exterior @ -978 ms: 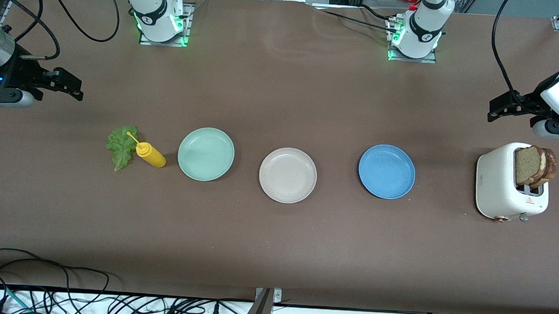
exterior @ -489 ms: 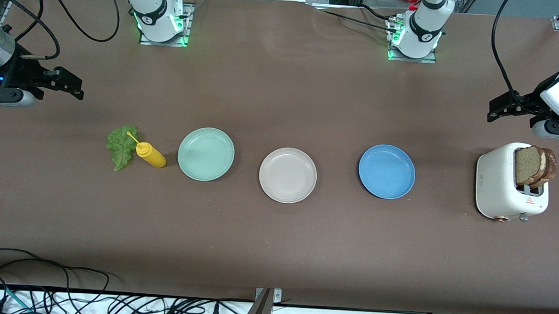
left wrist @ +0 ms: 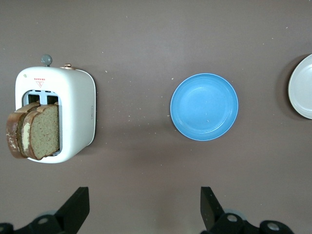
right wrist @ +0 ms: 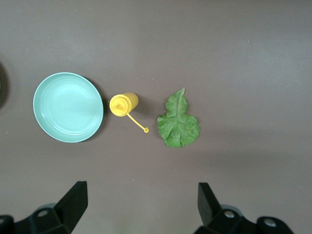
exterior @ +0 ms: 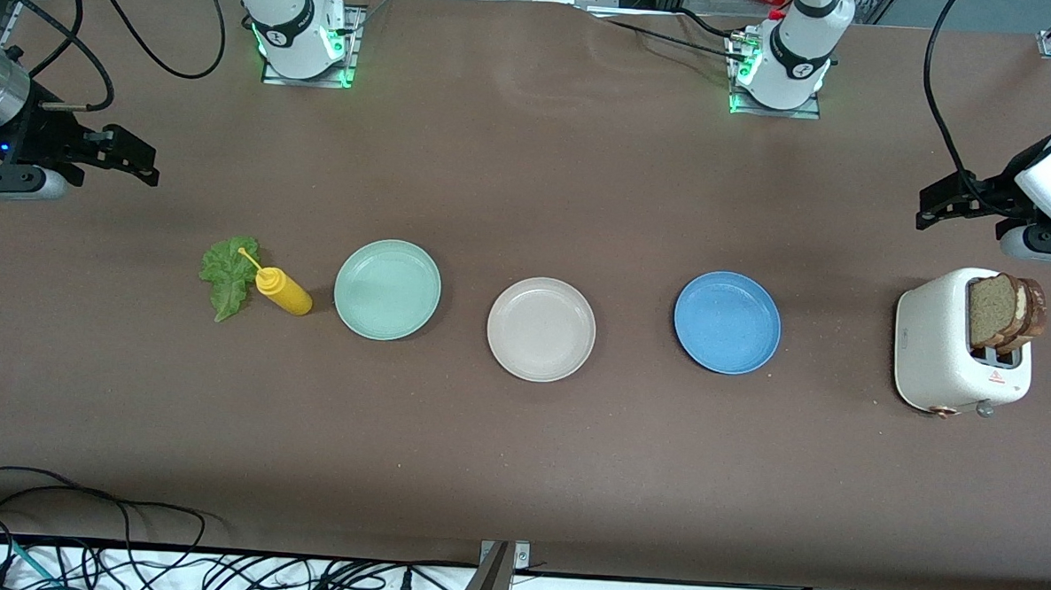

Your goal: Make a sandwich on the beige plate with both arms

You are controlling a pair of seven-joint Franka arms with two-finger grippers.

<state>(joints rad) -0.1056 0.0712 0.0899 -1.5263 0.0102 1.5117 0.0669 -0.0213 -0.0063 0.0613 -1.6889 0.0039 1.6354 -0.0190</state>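
The beige plate (exterior: 541, 329) sits bare at the table's middle, and its rim (left wrist: 303, 87) shows in the left wrist view. The sandwich's parts lie apart. Two brown-crusted bread slices (exterior: 1005, 311) (left wrist: 35, 131) stand in a white toaster (exterior: 944, 353) (left wrist: 75, 109) at the left arm's end. A green lettuce leaf (exterior: 227, 275) (right wrist: 178, 124) lies flat at the right arm's end. My left gripper (exterior: 930, 208) (left wrist: 145, 209) hangs open over bare table by the toaster. My right gripper (exterior: 145, 163) (right wrist: 141, 207) hangs open over bare table by the lettuce. Both hold nothing.
A yellow squeeze bottle (exterior: 284, 291) (right wrist: 123, 104) lies between the lettuce and a mint green plate (exterior: 387, 289) (right wrist: 68, 107). A blue plate (exterior: 727, 322) (left wrist: 204, 107) lies between the beige plate and the toaster. Cables run along the table edge nearest the front camera.
The right gripper has crept very slightly toward the table's middle. Nothing else has moved.
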